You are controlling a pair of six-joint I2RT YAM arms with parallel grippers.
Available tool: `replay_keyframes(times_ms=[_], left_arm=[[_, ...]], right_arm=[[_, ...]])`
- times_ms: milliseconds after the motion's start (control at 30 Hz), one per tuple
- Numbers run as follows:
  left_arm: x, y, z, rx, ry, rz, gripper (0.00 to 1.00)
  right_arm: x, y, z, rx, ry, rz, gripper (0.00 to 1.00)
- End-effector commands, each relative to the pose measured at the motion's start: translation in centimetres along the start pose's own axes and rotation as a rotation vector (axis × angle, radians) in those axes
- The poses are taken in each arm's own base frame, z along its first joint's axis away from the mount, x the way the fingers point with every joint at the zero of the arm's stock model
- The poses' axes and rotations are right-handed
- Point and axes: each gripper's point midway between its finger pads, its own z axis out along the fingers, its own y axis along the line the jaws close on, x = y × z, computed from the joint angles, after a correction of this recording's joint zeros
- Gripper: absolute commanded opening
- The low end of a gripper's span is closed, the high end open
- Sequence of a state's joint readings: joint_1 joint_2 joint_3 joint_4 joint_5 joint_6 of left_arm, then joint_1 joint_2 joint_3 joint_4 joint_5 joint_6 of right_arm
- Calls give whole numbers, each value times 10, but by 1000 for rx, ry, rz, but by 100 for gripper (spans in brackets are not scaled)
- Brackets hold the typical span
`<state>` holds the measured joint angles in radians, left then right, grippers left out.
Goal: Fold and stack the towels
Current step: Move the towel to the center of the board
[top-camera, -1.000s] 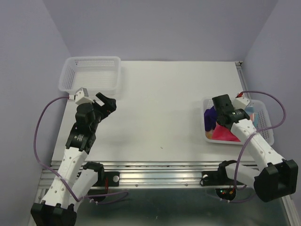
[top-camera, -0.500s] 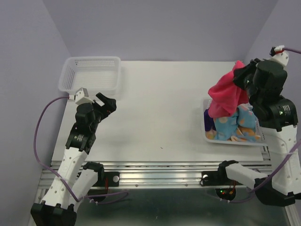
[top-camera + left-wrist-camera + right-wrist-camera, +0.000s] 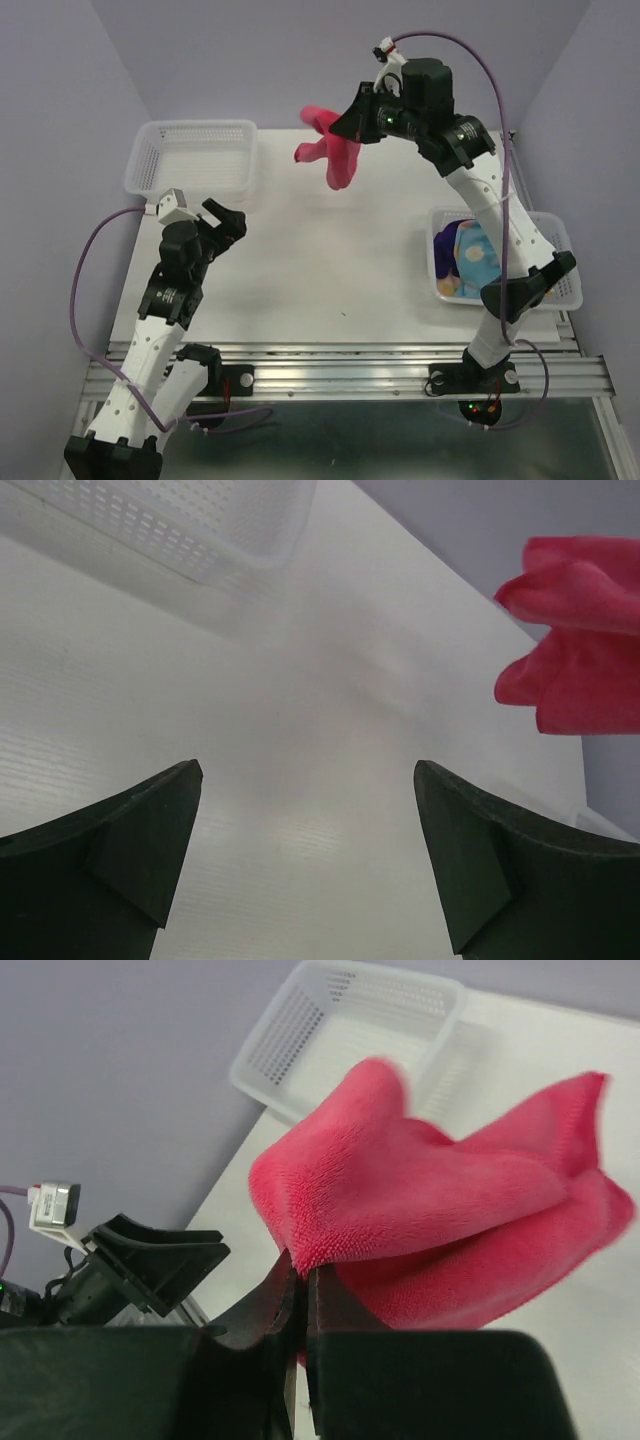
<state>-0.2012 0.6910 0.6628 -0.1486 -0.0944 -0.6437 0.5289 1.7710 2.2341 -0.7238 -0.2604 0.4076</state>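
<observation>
- From above, the right gripper (image 3: 352,122) is pinched shut on one edge of the pink towel (image 3: 335,152). The towel hangs free in the air to the right of the empty basket (image 3: 145,165), clear of the table (image 3: 330,260). I'd guess it is held by an edge and so high so that the cloth can drop open under its own weight.
- In the same view, the purple towel (image 3: 447,243) and the dotted blue towel (image 3: 478,255) lie bunched in the second basket (image 3: 440,290). That basket sits well to the right of the empty basket and nearer the arm bases.
- The left gripper (image 3: 225,218) sits just on the near side of the empty basket. Its jaws are spread wide with nothing between them, probably ready to take a corner.
- In the left wrist view, the left gripper (image 3: 305,780) shows its two dark fingers far apart over bare table. The empty basket (image 3: 180,520) is at the upper left, and the pink towel (image 3: 575,640) dangles off to its right, touching neither finger.
- In the right wrist view, the right gripper (image 3: 300,1270) has its jaws tight on a fold of the pink towel (image 3: 440,1220), with the rest of the cloth billowing beyond them. The empty basket (image 3: 340,1030) lies past the cloth.
- To my eye no folding has begun. The towel would first need to be laid flat on the open table to the right of the empty basket.
</observation>
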Motion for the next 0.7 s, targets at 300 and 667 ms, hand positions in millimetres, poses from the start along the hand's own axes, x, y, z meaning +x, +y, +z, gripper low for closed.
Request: replay_keyframes(times_ms=[300, 667], left_arm=[[-18, -1, -17, -29, -60, -70, 99], [8, 13, 8, -86, 25, -51, 99]], right_arm=[[70, 3, -9, -129, 100, 83, 1], [139, -87, 91, 1, 311, 132, 4]])
